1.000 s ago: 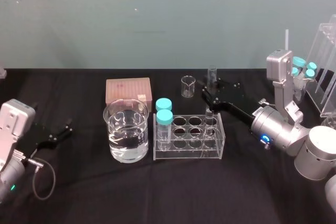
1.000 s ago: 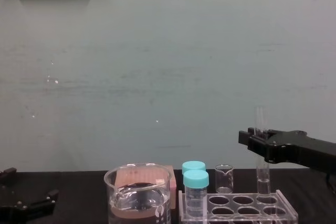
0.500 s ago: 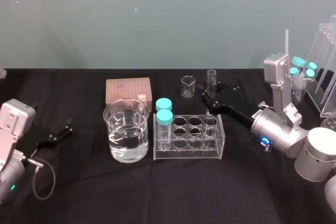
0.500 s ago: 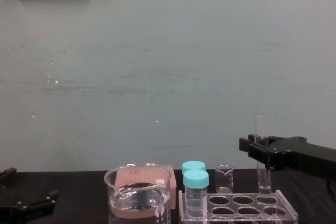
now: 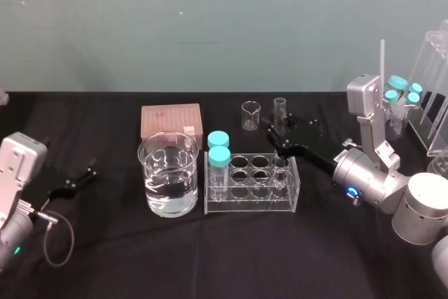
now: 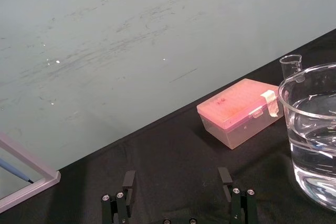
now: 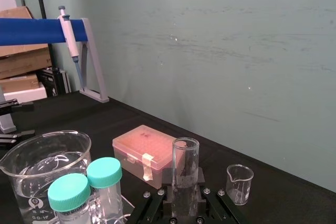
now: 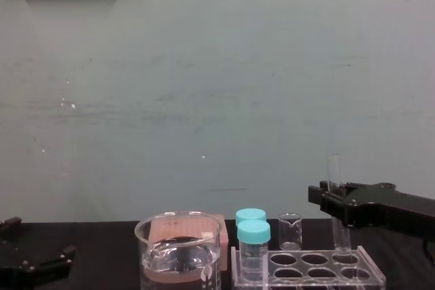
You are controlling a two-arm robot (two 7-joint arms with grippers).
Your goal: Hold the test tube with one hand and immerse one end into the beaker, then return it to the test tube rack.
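My right gripper (image 5: 280, 138) is shut on the test tube (image 5: 280, 111), a thin clear upright tube, gripping it around mid-height. In the chest view the test tube (image 8: 336, 171) rises above the gripper (image 8: 333, 203), and its lower end reaches the far right hole of the clear test tube rack (image 8: 309, 267). The right wrist view shows the tube (image 7: 185, 174) between both black fingers (image 7: 156, 204). The water-filled beaker (image 5: 168, 173) stands just left of the rack (image 5: 252, 199). My left gripper (image 6: 178, 192) rests open at the table's left.
Two turquoise-capped vials (image 5: 219, 155) stand in the rack's left holes. A pink box (image 5: 171, 120) and a tiny beaker (image 5: 250, 115) sit behind. A clear stand with capped vials (image 5: 406, 92) is at the far right. Black tabletop (image 5: 210, 257) lies in front.
My right gripper has lowered the test tube a little, bringing its bottom down at the rack's far right hole. The left arm has not moved.
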